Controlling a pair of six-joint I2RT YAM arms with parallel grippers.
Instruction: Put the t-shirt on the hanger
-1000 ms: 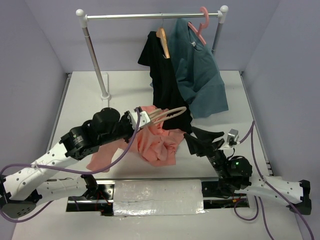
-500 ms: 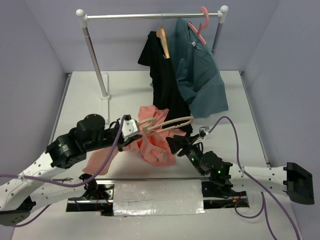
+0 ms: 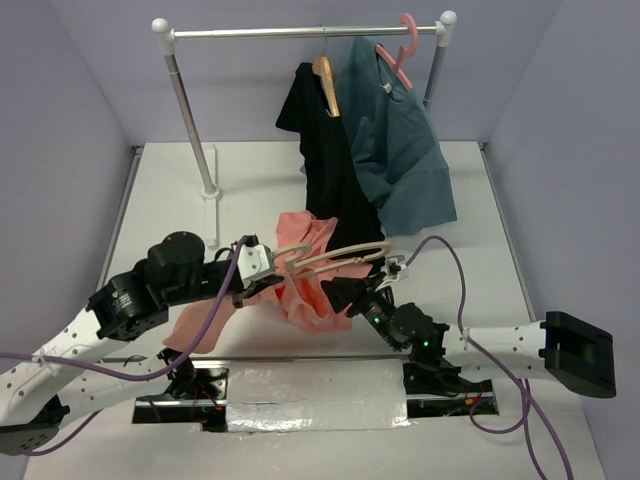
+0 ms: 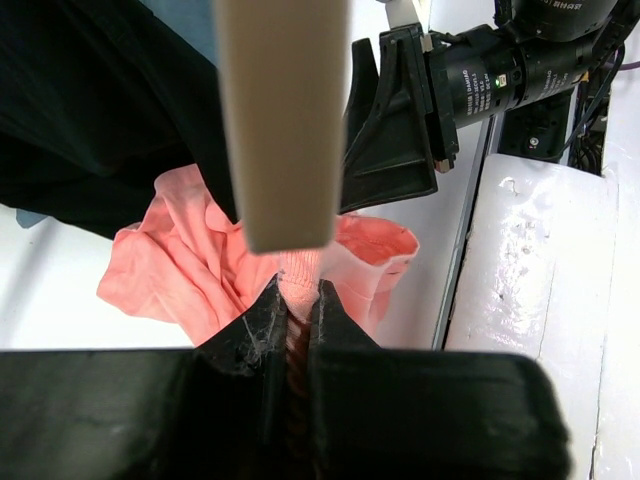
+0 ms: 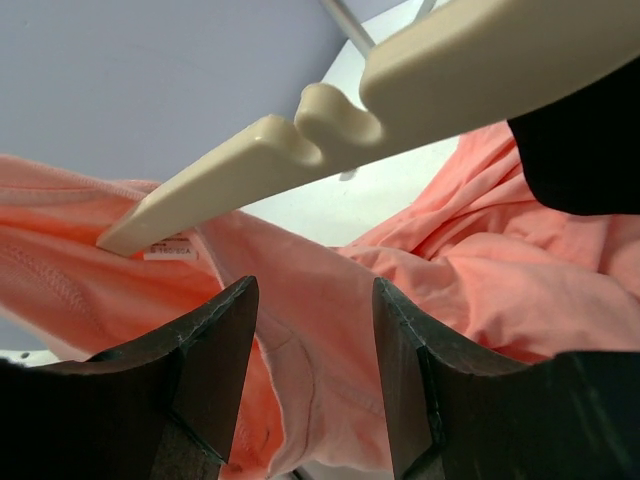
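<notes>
My left gripper (image 3: 262, 262) holds the pale beige hanger (image 3: 340, 252) level above the table. It is shut on the hanger's near end, with the ribbed collar of the salmon t-shirt (image 3: 300, 295) pinched in the jaws (image 4: 296, 300) too. In the left wrist view, the hanger (image 4: 280, 120) runs forward over bunched pink cloth (image 4: 170, 260). My right gripper (image 3: 348, 290) sits under the hanger's far tip. In the right wrist view, it (image 5: 312, 290) stands open, one finger on each side of a fold of t-shirt (image 5: 330, 340). The hanger's notched end (image 5: 420, 80) pokes into the collar beside the label.
A clothes rack (image 3: 300, 32) stands at the back, its post base (image 3: 210, 190) on the table. A black shirt (image 3: 335, 180) on a brown hanger and a teal shirt (image 3: 405, 150) on a pink hanger hang from it, close behind the held hanger. A white pad (image 3: 315, 395) lies at the near edge.
My right arm swung left and came in under the hanger's tip, its jaws narrowing a little. My left arm drew back slightly with the hanger and t-shirt.
</notes>
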